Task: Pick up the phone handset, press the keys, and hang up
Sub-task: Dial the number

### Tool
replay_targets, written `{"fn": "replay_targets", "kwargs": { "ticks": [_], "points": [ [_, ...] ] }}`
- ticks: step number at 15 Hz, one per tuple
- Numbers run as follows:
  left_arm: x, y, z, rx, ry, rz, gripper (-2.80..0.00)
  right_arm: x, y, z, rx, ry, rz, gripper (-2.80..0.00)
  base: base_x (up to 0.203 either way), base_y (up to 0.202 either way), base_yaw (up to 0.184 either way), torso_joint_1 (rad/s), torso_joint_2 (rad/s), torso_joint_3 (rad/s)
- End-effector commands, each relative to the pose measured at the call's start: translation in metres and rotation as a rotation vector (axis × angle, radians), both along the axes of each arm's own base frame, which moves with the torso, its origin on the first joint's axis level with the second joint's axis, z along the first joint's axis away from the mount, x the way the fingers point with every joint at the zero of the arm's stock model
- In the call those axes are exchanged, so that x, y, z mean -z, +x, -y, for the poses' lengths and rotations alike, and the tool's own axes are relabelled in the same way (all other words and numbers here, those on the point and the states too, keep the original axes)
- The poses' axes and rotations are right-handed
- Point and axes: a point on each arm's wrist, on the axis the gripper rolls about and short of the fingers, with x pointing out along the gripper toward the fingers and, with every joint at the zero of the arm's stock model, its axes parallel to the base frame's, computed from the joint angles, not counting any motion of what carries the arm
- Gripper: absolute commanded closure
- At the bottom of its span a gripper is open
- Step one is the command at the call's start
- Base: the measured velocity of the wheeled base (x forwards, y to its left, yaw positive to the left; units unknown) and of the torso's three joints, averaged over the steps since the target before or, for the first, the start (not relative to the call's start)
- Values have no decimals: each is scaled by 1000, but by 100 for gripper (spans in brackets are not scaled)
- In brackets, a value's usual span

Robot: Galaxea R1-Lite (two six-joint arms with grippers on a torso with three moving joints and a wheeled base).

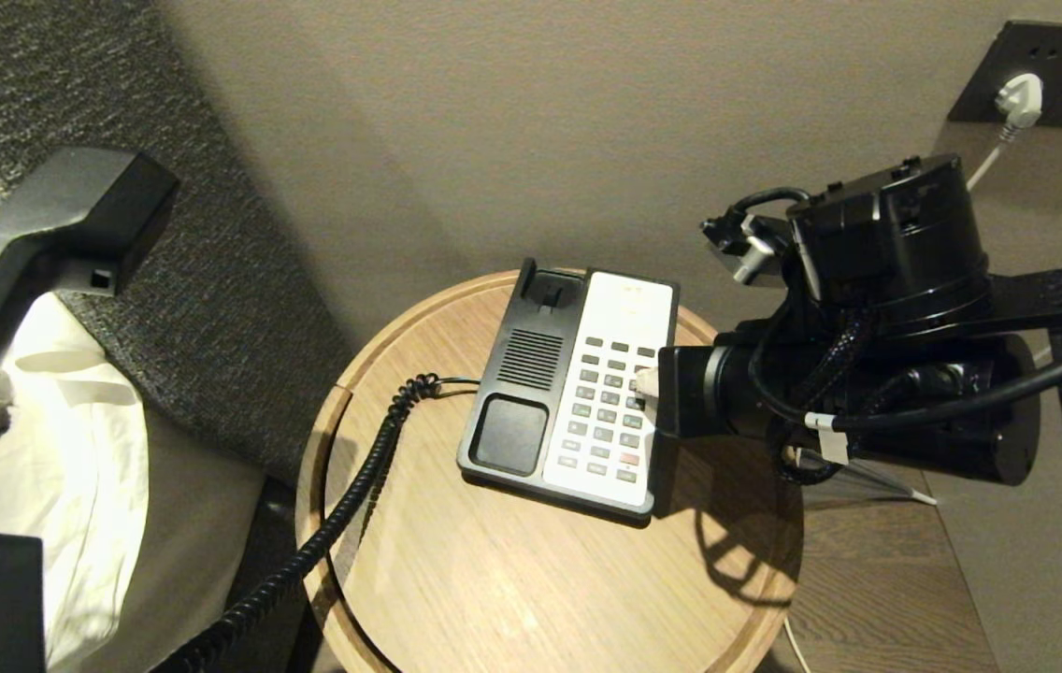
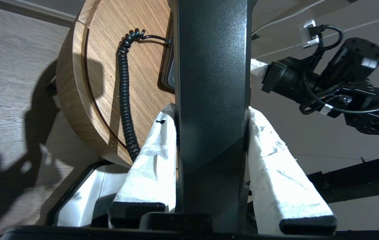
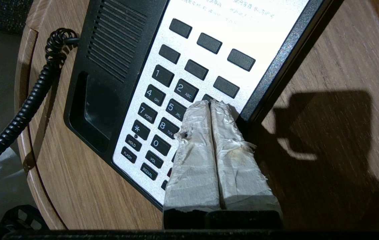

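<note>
A round wooden side table [image 1: 531, 598] stands against a beige wall, with a phone base [image 1: 512, 393] resting on it. The cradle of the base lies empty. The phone handset [image 2: 211, 100] is lifted clear of the base, off to the robot's left beside a grey upholstered panel [image 1: 213, 280]; the left gripper [image 2: 211, 156] clamps it across its middle, one white-wrapped finger on each side. The black coiled cord [image 1: 353, 505] runs from the left edge of the base across the tabletop and over the table's rim toward the handset.

The right gripper [image 3: 211, 103] reaches in from the right, over the keys [image 3: 172, 100] on the white faceplate. Its two wrapped fingers [image 3: 194, 150] are pressed together with nothing between them, and their joined tip rests at the right column of the number keys, just beside the key marked 5. A wall socket [image 1: 1045, 75] with a white plug sits on the wall at upper right.
</note>
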Motion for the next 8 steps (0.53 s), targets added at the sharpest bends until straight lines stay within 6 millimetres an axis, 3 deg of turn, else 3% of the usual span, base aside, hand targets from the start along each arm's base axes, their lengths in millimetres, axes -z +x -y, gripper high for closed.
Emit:
{"fn": "replay_targets", "kwargs": {
  "ticks": [1, 8],
  "points": [
    [0, 0, 0, -3, -3, -2, 0, -1, -1, 1, 2, 2, 1, 0, 0, 0, 0, 0, 0, 0],
    [0, -1, -1, -2, -4, -2, 0, 1, -2, -2, -15, 1, -15, 0, 0, 0, 0, 0, 0, 0]
  ]
}}
